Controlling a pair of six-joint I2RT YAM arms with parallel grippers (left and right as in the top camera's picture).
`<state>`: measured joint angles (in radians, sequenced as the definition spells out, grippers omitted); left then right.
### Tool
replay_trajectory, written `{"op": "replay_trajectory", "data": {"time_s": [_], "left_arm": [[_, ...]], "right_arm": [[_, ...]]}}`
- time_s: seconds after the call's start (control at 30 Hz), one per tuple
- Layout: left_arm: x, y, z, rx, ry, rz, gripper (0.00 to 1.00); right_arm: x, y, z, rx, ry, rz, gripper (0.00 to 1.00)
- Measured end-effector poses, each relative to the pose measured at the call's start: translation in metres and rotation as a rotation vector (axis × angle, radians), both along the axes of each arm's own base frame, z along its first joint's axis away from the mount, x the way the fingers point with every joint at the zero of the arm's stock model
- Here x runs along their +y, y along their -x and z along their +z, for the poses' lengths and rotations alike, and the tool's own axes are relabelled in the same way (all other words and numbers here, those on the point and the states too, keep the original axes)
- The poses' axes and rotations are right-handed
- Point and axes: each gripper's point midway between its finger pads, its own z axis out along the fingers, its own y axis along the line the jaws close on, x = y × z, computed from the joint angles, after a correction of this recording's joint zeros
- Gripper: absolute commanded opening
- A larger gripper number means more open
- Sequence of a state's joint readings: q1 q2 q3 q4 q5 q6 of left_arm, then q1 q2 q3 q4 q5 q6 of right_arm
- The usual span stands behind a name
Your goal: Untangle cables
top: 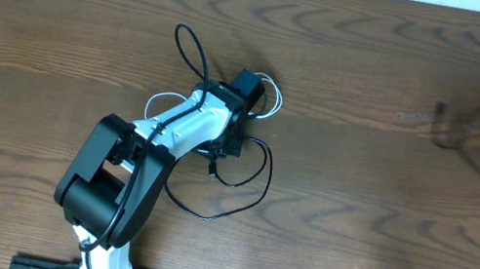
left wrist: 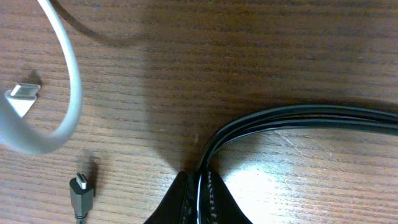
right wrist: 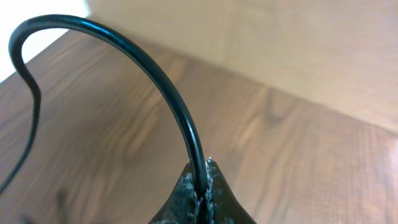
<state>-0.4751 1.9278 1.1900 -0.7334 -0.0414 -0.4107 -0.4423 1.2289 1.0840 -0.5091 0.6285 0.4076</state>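
**A:** Left wrist view first. What do your jaws have there?

**B:** My left gripper [left wrist: 199,198] is closed tight on the black cable [left wrist: 311,117]. Several strands of it come out side by side from between my fingertips. They then bend away to the right across the table [top: 353,224].

**A:** And the white cable?

**B:** The white cable [left wrist: 73,93] lies just beside my left gripper, on its left, curving in an arc above the wood. A flat white plug [left wrist: 22,96] rests inside that curve. A small grey plug [left wrist: 81,191] lies nearer the gripper, apart from the white one. I cannot tell which cable the grey plug belongs to.

**A:** What does the overhead view add?

**B:** My left arm [top: 187,125] reaches out to the middle of the table. Black loops spread from the left gripper, one beyond it to the left and a wider one on its near side. Bits of white cable show on both sides of the gripper.

**A:** And your other jaws?

**B:** My right gripper [right wrist: 202,186] is well apart from the left gripper, off at the table's right edge. It is pinched shut on a second cord [right wrist: 168,87], which is also black. The cord rises from my fingertips in a tall arc and drops away to the left. From overhead it shows as a thin line far to the right of the left gripper, and it does not touch the tangle there.
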Motion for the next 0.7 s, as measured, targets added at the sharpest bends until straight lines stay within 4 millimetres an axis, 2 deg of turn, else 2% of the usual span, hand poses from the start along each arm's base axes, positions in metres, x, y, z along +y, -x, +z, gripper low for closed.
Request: {"op": "replay_trajectory", "data": {"time_s": [0.13,0.27,0.43,0.7], "left_arm": [[-0.001,0.0,0.0,0.002,0.007,0.0,0.08],[-0.003,0.001,0.0,0.005,0.015,0.0,0.07],[-0.003,0.001,0.0,0.007,0.019,0.0,0.07],[-0.004,0.002,0.0,0.011,0.026,0.0,0.07]], "right_arm": [[-0.023,0.026,0.001,-0.016,0.005,-0.13,0.01],[-0.035,0.036,-0.002,-0.049,-0.029,-0.161,0.01],[-0.026,0.015,-0.019,-0.076,-0.134,-0.047,0.01],[-0.006,-0.03,-0.078,-0.038,-0.351,0.143,0.01]]}}
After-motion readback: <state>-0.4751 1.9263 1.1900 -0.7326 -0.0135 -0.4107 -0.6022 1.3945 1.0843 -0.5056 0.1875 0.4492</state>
